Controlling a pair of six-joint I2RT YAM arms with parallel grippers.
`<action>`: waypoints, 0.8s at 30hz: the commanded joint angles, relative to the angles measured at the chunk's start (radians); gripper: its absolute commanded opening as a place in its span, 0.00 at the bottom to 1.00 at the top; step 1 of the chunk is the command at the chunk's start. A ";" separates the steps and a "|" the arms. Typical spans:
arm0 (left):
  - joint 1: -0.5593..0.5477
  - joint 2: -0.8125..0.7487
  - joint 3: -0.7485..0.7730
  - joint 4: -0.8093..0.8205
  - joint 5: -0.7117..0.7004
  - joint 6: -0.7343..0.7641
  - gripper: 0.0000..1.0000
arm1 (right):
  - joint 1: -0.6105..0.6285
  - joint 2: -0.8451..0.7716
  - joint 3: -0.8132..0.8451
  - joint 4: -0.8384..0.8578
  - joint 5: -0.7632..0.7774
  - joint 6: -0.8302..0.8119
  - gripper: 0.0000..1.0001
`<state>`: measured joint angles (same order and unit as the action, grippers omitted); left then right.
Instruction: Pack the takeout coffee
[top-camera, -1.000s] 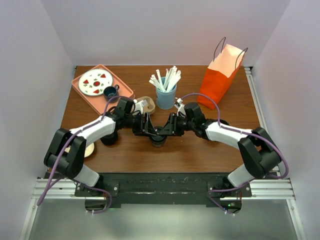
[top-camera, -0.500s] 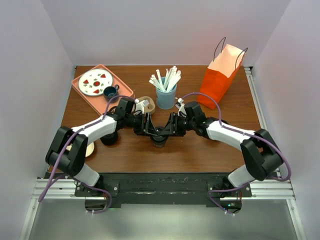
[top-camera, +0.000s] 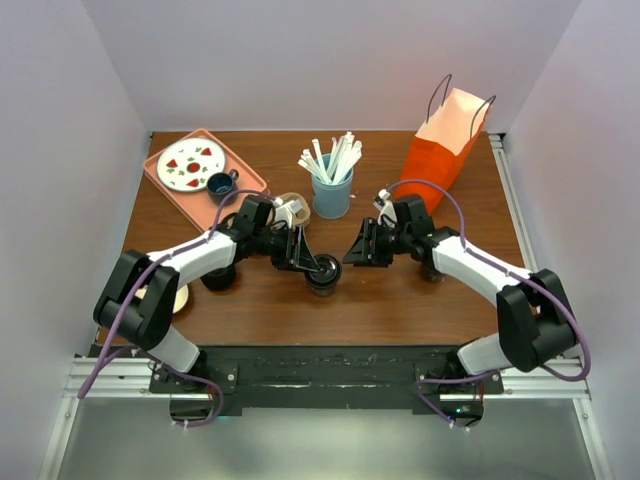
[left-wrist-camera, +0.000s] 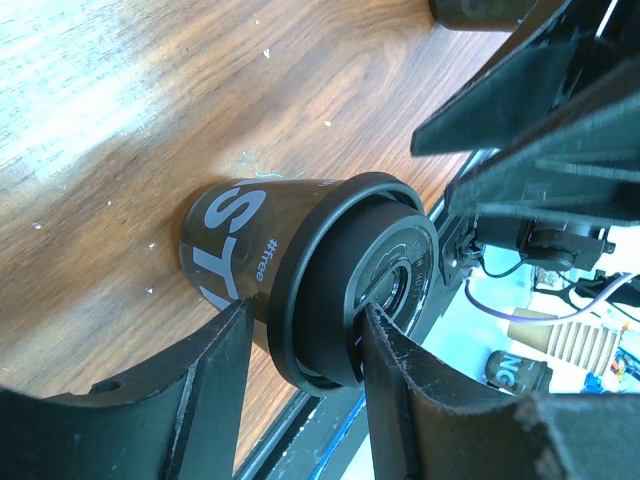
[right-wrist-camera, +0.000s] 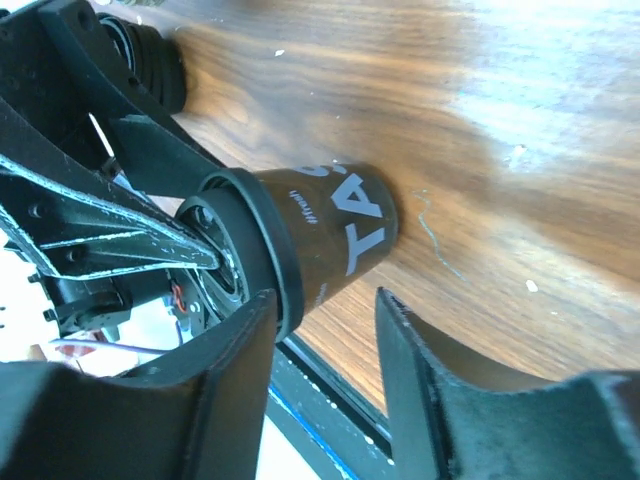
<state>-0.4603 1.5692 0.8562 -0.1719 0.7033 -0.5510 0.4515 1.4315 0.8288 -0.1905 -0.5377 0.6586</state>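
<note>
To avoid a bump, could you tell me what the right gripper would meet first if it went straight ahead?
Probably the coffee cup, straight ahead of the right gripper, whose jaws stand open.

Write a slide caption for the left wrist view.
Left gripper holding a black lidded coffee cup upright on the wooden table.

Black coffee cup (left-wrist-camera: 240, 250) with white lettering, orange bag (top-camera: 437, 165), pink tray (top-camera: 230, 155), blue straw holder (top-camera: 332, 198)
</note>
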 joint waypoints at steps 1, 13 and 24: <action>-0.006 0.071 -0.049 -0.130 -0.199 0.125 0.40 | -0.016 0.024 0.052 -0.018 -0.099 -0.074 0.46; -0.015 0.114 0.007 -0.173 -0.240 0.146 0.40 | -0.019 0.116 0.089 0.014 -0.189 -0.129 0.38; -0.028 0.156 -0.022 -0.163 -0.268 0.143 0.39 | -0.019 0.176 -0.106 0.068 -0.018 -0.120 0.20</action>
<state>-0.4679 1.6184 0.9127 -0.2173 0.7116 -0.5114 0.4240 1.5497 0.8471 -0.1162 -0.7105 0.5568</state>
